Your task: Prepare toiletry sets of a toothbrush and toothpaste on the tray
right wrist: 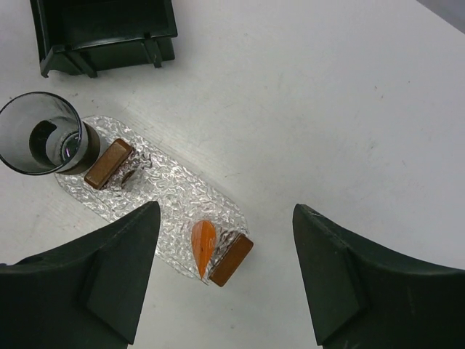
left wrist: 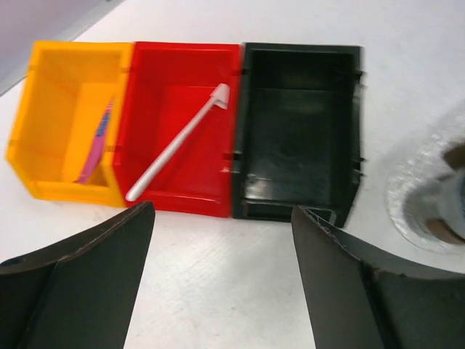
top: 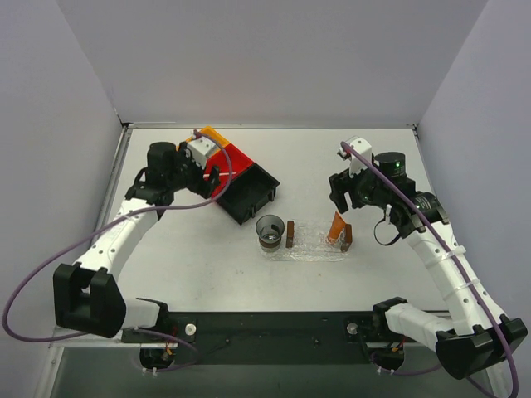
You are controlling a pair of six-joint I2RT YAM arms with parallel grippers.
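Observation:
The white toothbrush point(left wrist: 178, 142) lies slantwise in the red bin point(left wrist: 149, 73). The magenta-pink toothpaste point(left wrist: 95, 144) lies in the orange bin point(left wrist: 58, 87). The orange toothpaste point(right wrist: 203, 246) stands on the right end of the clear bumpy tray point(right wrist: 174, 195), against a brown block point(right wrist: 231, 259); it also shows in the top view point(top: 336, 225) on the tray point(top: 315, 246). My left gripper point(left wrist: 221, 211) is open and empty, just in front of the bins point(top: 207, 176). My right gripper point(right wrist: 227, 211) is open and empty above the tray's right end point(top: 340, 195).
A black bin point(left wrist: 298, 138) sits empty beside the red one. A dark glass cup point(right wrist: 40, 134) stands on the tray's left end next to a second brown block point(right wrist: 108, 163). Grey walls enclose the white table on three sides.

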